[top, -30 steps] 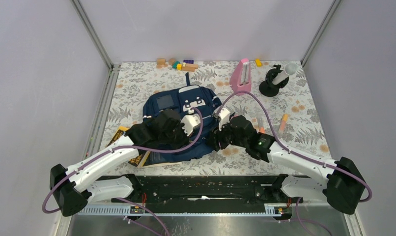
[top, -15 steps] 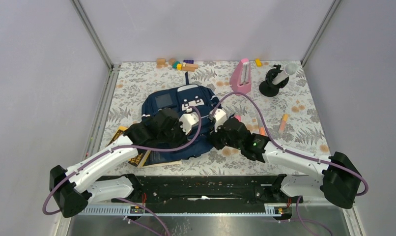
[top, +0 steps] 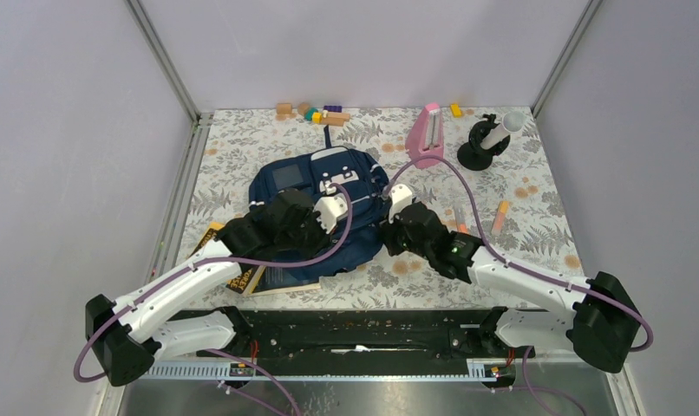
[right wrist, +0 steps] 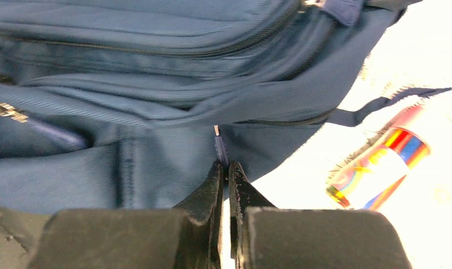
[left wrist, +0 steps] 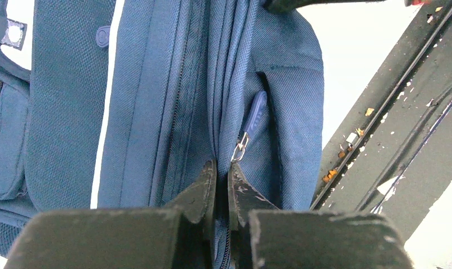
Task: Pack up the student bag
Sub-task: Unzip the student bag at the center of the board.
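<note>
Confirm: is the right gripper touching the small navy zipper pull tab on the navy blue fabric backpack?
Touching. Right wrist view: the right gripper, jaws shut, pinches the small navy zipper pull tab of the navy blue fabric backpack.

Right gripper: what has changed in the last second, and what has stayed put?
The right gripper went from open to shut and now pinches a small zipper pull at the right edge of the bag. Its arm shifted only slightly. The left gripper stayed shut on the bag's fabric, and the bag has not visibly moved.
</note>
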{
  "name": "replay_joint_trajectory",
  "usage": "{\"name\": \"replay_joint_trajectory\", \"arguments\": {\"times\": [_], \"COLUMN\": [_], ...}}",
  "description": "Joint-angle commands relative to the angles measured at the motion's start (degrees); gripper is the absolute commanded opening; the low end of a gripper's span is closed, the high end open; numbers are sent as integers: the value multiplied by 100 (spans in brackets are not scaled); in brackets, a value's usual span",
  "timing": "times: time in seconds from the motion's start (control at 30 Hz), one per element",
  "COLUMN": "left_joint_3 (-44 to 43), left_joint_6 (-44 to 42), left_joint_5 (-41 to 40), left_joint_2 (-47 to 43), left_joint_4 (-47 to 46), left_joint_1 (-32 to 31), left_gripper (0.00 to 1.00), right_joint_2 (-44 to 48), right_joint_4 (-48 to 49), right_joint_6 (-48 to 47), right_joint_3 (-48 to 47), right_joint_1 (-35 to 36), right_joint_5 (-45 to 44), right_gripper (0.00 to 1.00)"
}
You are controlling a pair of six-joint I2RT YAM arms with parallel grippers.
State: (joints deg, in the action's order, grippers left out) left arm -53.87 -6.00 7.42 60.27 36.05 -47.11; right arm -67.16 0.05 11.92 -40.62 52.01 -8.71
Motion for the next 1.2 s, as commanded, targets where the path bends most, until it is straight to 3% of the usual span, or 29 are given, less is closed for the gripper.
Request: {"name": "replay_joint_trajectory", "arguments": {"times": [0.0, 0.8, 1.17], "left_joint_3": [-56, 38, 52], "left_joint_6": [11, -42, -68], "left_joint_5": [93, 68, 142], "left_joint_2": [-317, -570, -623], "left_joint_4": [-151, -121, -124], "left_joint_1": [19, 31, 27], "left_gripper": [0, 0, 0], "right_joint_2": [-63, -1180, -1499], "right_joint_4": [-291, -1702, -1808], "right_joint_6": [190, -488, -652], "right_joint_3": [-229, -1564, -1775], "right_joint_1": [-641, -1871, -2138], "right_joint_5": [-144, 1508, 1841], "right_gripper": [0, 0, 0]}}
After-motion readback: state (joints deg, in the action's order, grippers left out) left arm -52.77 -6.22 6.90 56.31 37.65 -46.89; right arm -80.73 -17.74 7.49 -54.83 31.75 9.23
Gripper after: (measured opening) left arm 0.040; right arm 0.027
